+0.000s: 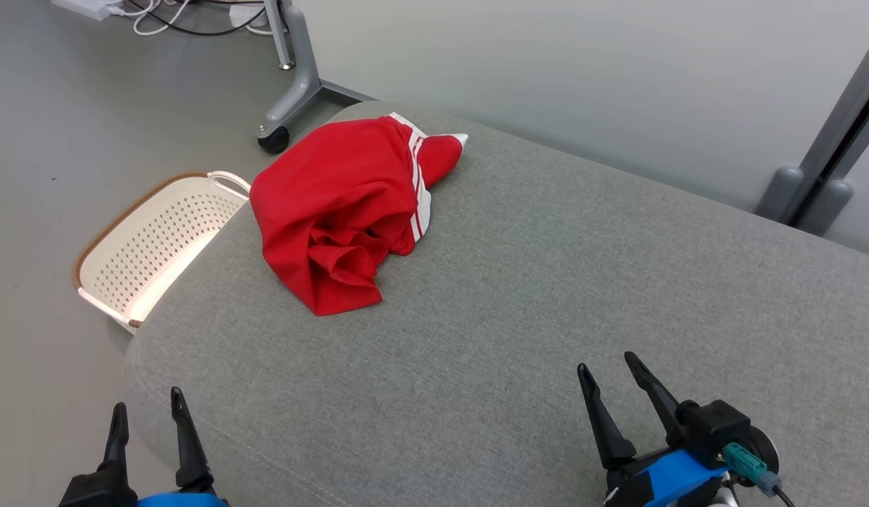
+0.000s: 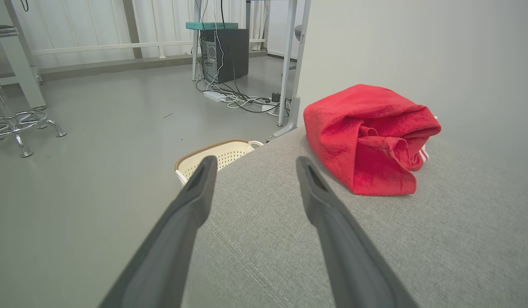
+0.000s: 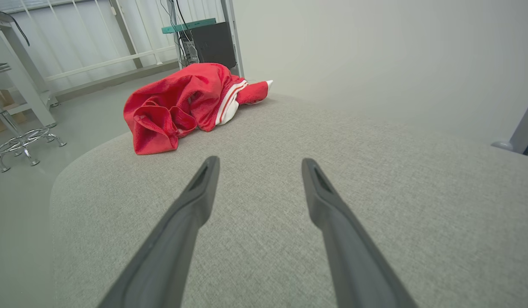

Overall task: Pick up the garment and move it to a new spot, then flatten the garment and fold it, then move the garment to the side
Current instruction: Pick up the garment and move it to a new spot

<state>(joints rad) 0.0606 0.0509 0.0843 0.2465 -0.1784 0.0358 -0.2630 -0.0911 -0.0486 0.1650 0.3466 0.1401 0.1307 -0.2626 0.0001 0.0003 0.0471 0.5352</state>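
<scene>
Left gripper [image 1: 146, 400] is hovering at the near left corner of the grey cushion [image 1: 519, 282], its jaws standing wide apart, holding nothing and touching nothing. Right gripper [image 1: 606, 362] is hovering over the near right part of the cushion, jaws likewise spread wide, gripping nothing. Both wrist views are confirming this: the fingers are standing parted with bare fabric between them.

A white perforated basket [image 1: 167, 246] with a brown rim is sitting on the floor against the cushion's left edge, its right side hidden behind that edge. The visible part of its inside is showing bare plastic.

The red garment [image 1: 329, 211] with white stripes is lying crumpled in a heap on the far left part of the cushion, just beside the edge above the basket, outside the basket and well apart from both grippers.

Beyond it, a grey stand leg on a caster [image 1: 274, 137] is resting on the floor, with cables [image 1: 181, 17] trailing behind
</scene>
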